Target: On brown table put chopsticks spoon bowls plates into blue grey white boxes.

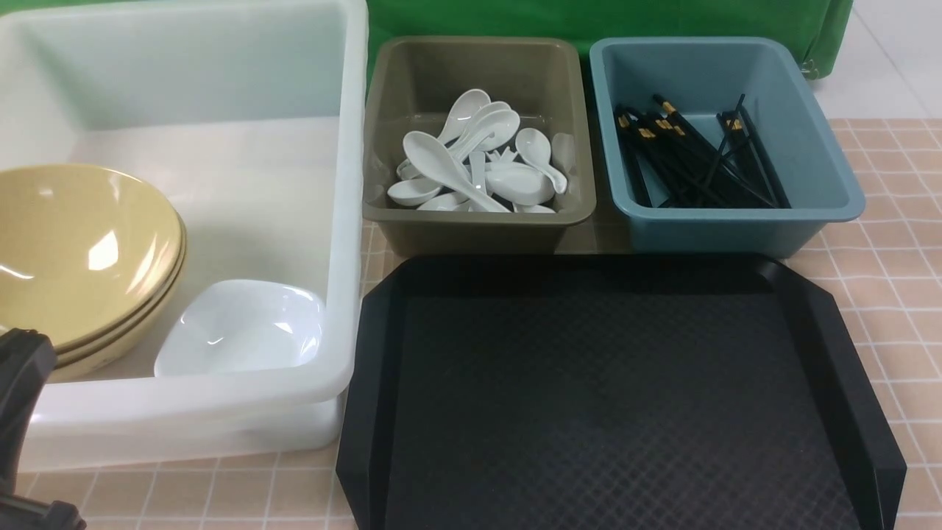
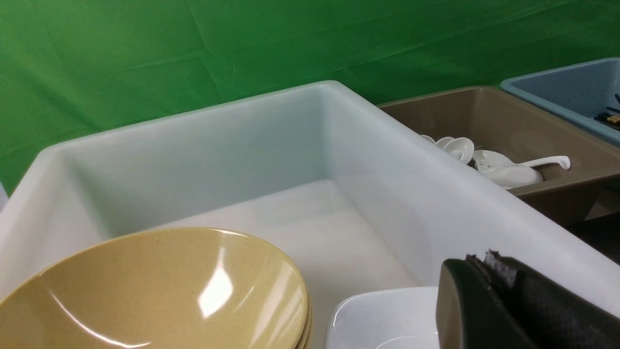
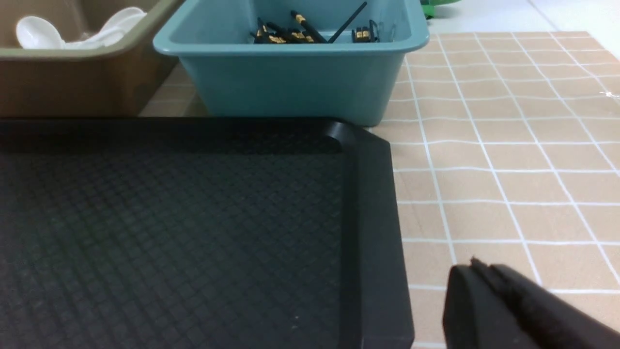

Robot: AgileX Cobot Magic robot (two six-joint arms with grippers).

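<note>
Beside white tub (image 1: 346, 221) rim: left gripper (image 2: 489, 271) closed, empty | right gripper (image 3: 479, 276) closed, empty, beside tray (image 3: 373, 218) edge

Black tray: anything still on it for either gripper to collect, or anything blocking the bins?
Nothing visible. The black tray is bare. Bowls and a plate sit in the white tub, spoons in the grey bin, chopsticks in the blue bin. Left gripper and right gripper are shut, holding nothing.
</note>
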